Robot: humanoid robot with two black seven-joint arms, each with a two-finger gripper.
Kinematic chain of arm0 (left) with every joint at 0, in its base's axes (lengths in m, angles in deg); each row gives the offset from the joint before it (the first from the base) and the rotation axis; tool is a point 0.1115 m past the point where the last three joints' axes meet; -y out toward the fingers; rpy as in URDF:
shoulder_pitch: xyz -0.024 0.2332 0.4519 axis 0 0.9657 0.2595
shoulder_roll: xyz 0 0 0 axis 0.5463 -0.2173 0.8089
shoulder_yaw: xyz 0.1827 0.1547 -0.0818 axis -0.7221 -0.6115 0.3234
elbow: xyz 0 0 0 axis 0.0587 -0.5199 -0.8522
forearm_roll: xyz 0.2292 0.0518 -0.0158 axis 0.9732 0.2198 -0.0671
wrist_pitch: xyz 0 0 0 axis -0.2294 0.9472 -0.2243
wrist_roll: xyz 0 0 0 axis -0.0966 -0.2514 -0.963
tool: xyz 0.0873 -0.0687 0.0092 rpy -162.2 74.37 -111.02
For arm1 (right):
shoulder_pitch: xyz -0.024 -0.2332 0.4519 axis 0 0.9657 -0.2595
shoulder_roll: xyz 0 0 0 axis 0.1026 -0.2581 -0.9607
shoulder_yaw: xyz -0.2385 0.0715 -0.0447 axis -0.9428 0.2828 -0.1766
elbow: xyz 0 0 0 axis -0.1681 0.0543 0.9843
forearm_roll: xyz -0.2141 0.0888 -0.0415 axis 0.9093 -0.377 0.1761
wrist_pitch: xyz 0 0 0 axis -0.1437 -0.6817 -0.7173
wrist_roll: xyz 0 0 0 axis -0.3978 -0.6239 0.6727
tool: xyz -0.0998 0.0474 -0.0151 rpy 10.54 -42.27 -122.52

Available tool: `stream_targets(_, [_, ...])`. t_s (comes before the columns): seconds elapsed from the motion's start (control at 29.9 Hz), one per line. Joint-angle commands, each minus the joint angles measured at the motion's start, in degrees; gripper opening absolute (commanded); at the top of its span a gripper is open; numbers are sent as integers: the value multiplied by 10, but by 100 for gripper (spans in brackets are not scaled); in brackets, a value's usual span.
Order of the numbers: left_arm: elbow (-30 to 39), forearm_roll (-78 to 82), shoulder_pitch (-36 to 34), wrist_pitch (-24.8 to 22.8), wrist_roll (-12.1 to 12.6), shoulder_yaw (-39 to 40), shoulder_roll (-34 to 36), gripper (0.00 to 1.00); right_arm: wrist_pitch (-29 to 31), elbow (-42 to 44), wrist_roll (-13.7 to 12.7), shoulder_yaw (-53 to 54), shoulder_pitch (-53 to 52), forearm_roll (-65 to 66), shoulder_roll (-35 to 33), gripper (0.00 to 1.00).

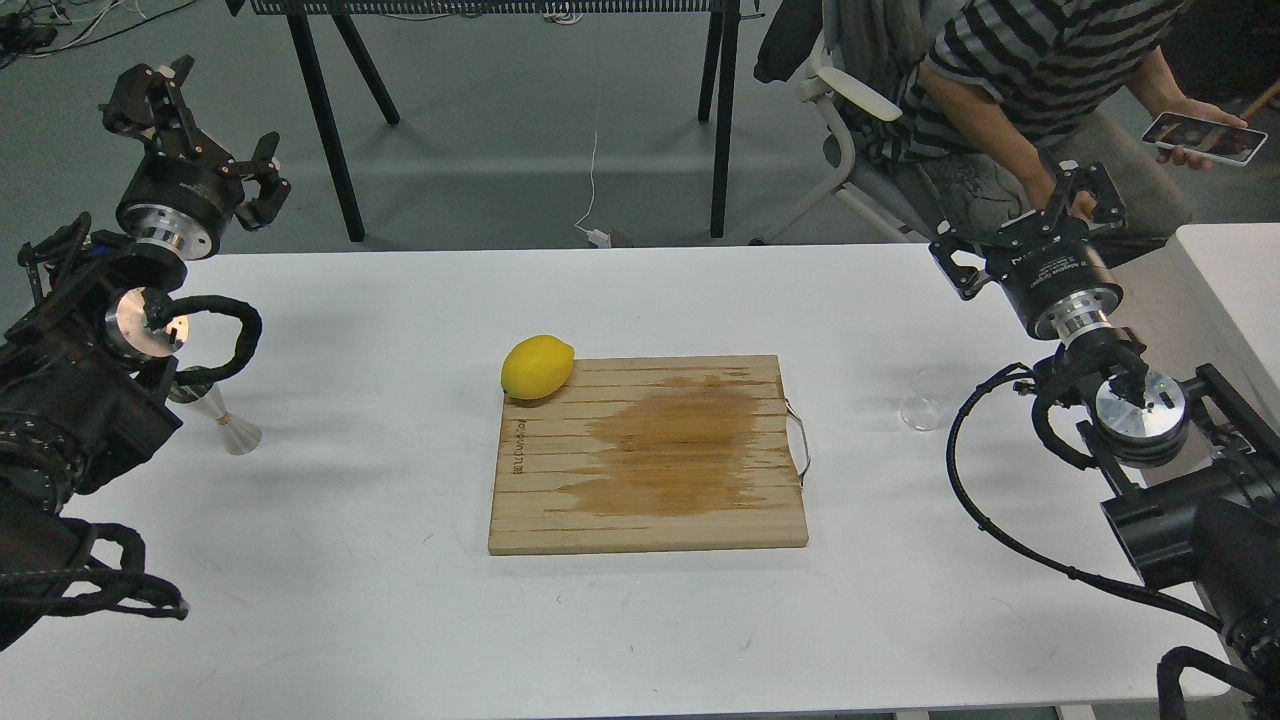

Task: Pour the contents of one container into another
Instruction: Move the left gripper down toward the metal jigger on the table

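The small clear glass cup (925,404) stands on the white table (400,600) at the right, just left of my right arm's cable. The steel jigger (228,418) stands at the table's left side, its upper cone partly hidden behind my left arm. My left gripper (190,125) is raised high beyond the far left table edge, fingers spread open and empty. Over the far right table edge, well behind the glass cup, my right gripper (1030,225) is also held up, open and empty.
A wooden cutting board (650,455) with a wet stain lies at the table's centre, a yellow lemon (537,367) at its far left corner. A seated person in a striped shirt (1040,70) holds a phone behind the right gripper. Black table legs stand beyond.
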Motion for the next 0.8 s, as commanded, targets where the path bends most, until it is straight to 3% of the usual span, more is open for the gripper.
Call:
stream_targets(0.0, [4, 6, 1, 0, -2, -3, -3, 100, 32, -1, -1, -10, 6, 0, -28, 99])
stream_targets(0.17, [4, 7, -4, 0, -2, -77, 2, 100, 69, 1, -10, -39, 11, 0, -60, 99])
stream_targets(0.54, [20, 10, -9, 0, 0, -169, 26, 100, 73, 1, -10, -44, 13, 0, -56, 99])
stream_targets(0.67, [84, 10, -9, 0, 0, -183, 82, 100, 73, 1, -10, -44, 13, 0, -54, 99])
stream_targets(0.77, [206, 17, -6, 0, 0, -209, 163, 100, 73, 3, -10, -44, 13, 0, -54, 99])
